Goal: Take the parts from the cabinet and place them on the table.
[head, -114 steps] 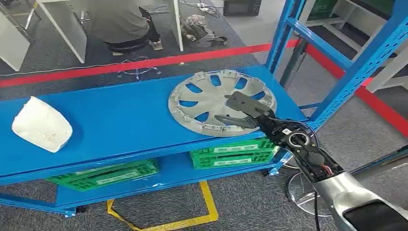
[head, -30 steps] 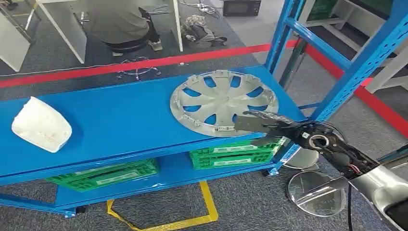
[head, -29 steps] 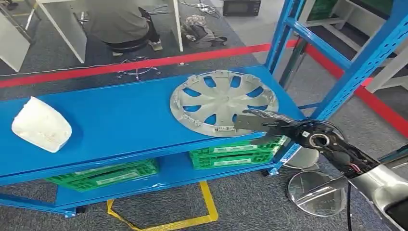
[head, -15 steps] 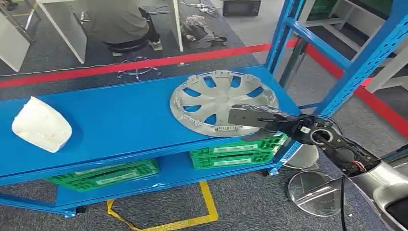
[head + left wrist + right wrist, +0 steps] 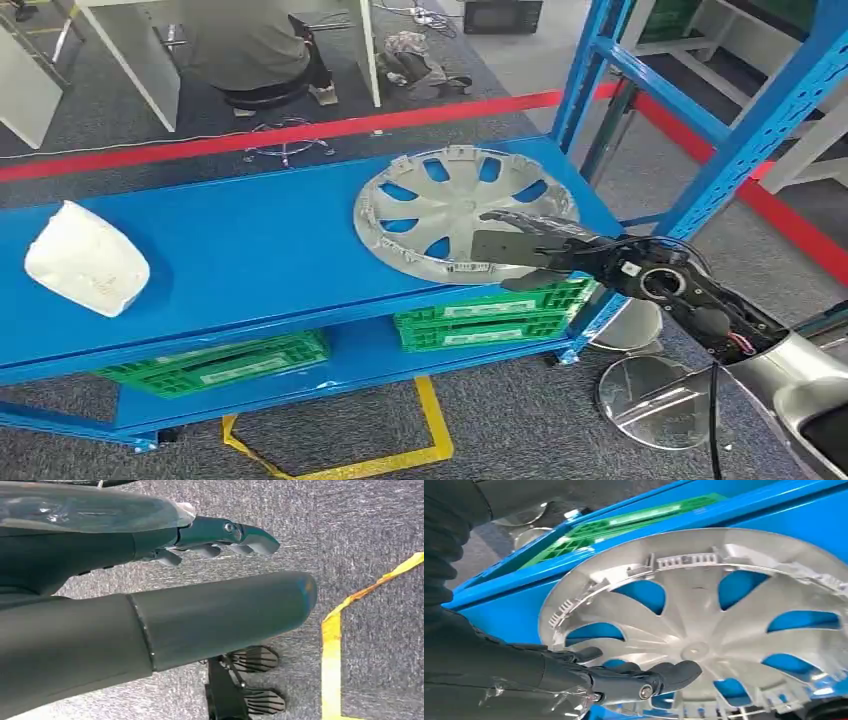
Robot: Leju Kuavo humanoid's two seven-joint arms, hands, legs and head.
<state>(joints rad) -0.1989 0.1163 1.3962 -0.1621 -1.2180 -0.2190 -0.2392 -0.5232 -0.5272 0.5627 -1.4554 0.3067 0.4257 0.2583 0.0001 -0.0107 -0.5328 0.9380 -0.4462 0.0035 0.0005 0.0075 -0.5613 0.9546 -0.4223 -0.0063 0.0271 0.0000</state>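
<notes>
A silver hubcap (image 5: 455,205) lies inner side up at the right end of the blue shelf (image 5: 250,240). In the right wrist view the hubcap (image 5: 704,625) is close, with spokes and rim clips plain to see. My right hand (image 5: 525,243) reaches in from the right, its fingers (image 5: 644,679) stretched flat over the near rim while the thumb hangs lower, by the shelf's front edge. It holds nothing. A white moulded part (image 5: 87,258) rests at the shelf's left end. My left hand (image 5: 210,615) hangs over the carpet with its fingers apart.
Blue uprights (image 5: 590,70) of the rack rise just right of the hubcap. Green crates (image 5: 485,315) sit on the lower shelf. A round metal stand base (image 5: 655,400) lies on the floor below my right arm. A person sits at a white desk (image 5: 250,50) beyond the red floor line.
My right hand has stayed about where it was, over the hubcap's near rim. The hubcap and white part have stayed in place over the last second.
</notes>
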